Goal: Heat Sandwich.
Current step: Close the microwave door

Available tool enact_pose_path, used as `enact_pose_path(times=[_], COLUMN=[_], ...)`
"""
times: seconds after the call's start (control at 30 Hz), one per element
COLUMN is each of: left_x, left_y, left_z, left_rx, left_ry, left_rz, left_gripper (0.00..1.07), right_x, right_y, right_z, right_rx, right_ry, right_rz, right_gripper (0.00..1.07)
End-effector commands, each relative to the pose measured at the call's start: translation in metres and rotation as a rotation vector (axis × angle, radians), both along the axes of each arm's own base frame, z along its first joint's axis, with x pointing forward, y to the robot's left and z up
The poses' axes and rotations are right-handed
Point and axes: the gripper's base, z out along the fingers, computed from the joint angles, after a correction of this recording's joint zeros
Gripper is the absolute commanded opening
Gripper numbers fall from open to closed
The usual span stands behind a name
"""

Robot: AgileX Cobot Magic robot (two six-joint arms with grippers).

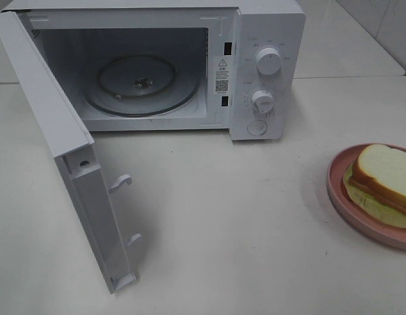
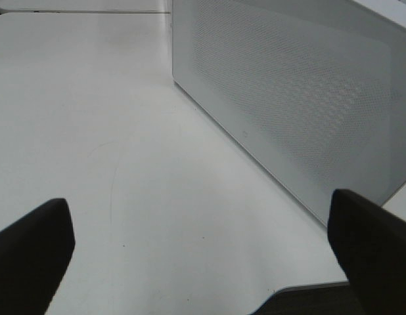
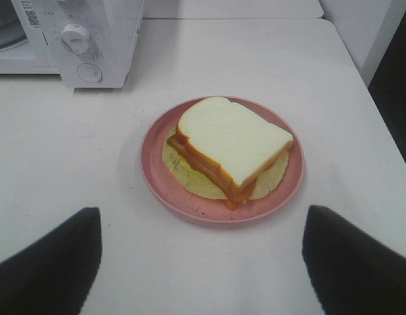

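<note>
The sandwich (image 1: 385, 178) lies on a round pink plate (image 1: 338, 190) at the right edge of the table; white bread, tan crust, reddish-brown filling and pale green lettuce show. The white microwave (image 1: 265, 39) stands at the back with its door (image 1: 65, 144) swung wide open and its glass turntable (image 1: 140, 84) bare. Neither gripper shows in the exterior high view. In the right wrist view the right gripper (image 3: 200, 262) is open and empty, a short way back from the sandwich (image 3: 232, 141) and plate (image 3: 154, 167). The left gripper (image 2: 203, 256) is open and empty, facing the door's mesh outer face (image 2: 295, 98).
The microwave's two knobs (image 1: 269, 60) and round button (image 1: 257, 128) are on its right panel, also in the right wrist view (image 3: 77, 38). The door's latch hooks (image 1: 122, 180) jut out over the table. The table's right edge (image 3: 380, 118) runs close to the plate.
</note>
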Motion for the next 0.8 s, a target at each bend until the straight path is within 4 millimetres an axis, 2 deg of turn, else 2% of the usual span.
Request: enact_pose_path(times=[0.03, 0.5, 0.8], left_x=[-0.0020, -0.0019, 0.0050], left_y=[-0.0003, -0.0010, -0.0009], left_z=[0.0001, 0.0002, 0.0055], left_rx=[-0.007, -0.015, -0.016], left_ry=[-0.019, -0.018, 0.005], left_rz=[0.004, -0.001, 0.001], left_gripper=[0.98, 0.98, 0.98], right_x=[-0.0034, -0.0034, -0.0034], right_y=[0.0000, 0.0001, 0.0001], right_z=[0.0006, 0.0006, 0.0006], right_rx=[-0.008, -0.008, -0.008], right_ry=[-0.040, -0.040, -0.040], right_rz=[-0.001, -0.001, -0.001], right_gripper=[0.76, 0.76, 0.76])
